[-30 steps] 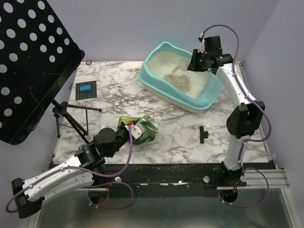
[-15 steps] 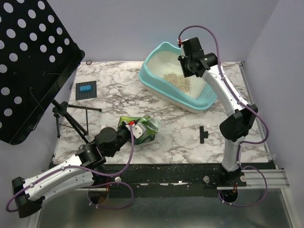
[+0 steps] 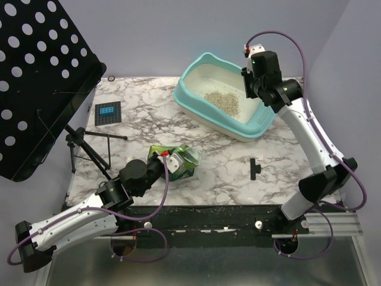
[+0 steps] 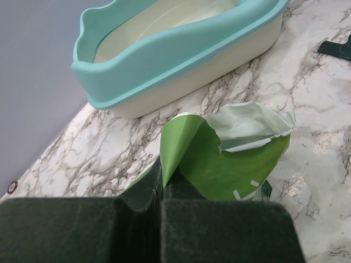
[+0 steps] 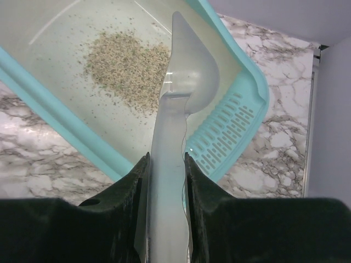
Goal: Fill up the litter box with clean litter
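Note:
The turquoise litter box (image 3: 189, 101) stands at the back right of the table, cream-white inside, with a slotted lip (image 5: 233, 129) at its near right end. A pile of beige litter (image 3: 223, 101) lies inside it and shows in the right wrist view (image 5: 126, 63). My right gripper (image 5: 166, 164) is shut on the handle of a clear plastic scoop (image 5: 184, 93), held above the box with its bowl empty. My left gripper (image 4: 160, 189) is shut on the edge of the crinkly green bag (image 4: 230, 159), which lies on the table (image 3: 181, 161) in front of the box (image 4: 181, 55).
A black perforated stand (image 3: 41, 77) on a tripod fills the left. A small black square with a blue face (image 3: 108, 112) lies at back left. A small black T-shaped part (image 3: 255, 168) lies at front right. Walls close the back and right.
My right arm has swung back to the right over the box's slotted end after reaching toward its middle. The left arm and the bag have not moved.

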Motion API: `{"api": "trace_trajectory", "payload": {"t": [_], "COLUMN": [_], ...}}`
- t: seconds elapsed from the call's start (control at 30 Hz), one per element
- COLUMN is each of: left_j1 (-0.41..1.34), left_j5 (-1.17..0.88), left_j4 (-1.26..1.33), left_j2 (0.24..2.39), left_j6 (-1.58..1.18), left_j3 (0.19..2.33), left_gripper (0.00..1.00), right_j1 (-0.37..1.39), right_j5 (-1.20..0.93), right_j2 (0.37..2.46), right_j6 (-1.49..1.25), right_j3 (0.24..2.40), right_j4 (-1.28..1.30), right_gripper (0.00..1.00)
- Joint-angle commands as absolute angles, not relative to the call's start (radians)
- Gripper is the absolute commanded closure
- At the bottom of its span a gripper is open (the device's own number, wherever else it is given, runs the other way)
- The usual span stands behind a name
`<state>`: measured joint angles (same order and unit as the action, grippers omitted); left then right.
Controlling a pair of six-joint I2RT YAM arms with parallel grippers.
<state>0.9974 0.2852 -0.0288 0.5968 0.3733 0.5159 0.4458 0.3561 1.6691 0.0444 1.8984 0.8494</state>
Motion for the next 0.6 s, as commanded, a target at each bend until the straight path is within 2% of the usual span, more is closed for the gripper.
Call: {"api": "trace_trajectory", "payload": {"t": [0.0,0.23,0.47,0.57], "left_j1": [1.002,1.002,1.002,1.002], "left_j5": [0.347,0.347,0.347,0.35], "left_j4": [-0.028,-0.031,-0.035,-0.038], "left_j2": [0.592,0.591,0.566,0.557], "left_j6": [0.371,0.371,0.368,0.368], "left_j3": [0.532,0.538,0.54,0.541], "left_gripper": [1.0,1.0,1.0,1.0], "right_j1": [0.457,0.488,0.517,0.54], "right_j5": [0.278,0.062,-0.165,-0.189], "right_j2": [1.539,1.296,1.223,1.207], "right_j6": [0.003,-0.124,-0.181,-0.196], "right_j3": [1.783,1.551,1.411,1.332], "right_j4": [0.733,0.591,0.575,0.554], "right_gripper": [1.0,1.0,1.0,1.0]}}
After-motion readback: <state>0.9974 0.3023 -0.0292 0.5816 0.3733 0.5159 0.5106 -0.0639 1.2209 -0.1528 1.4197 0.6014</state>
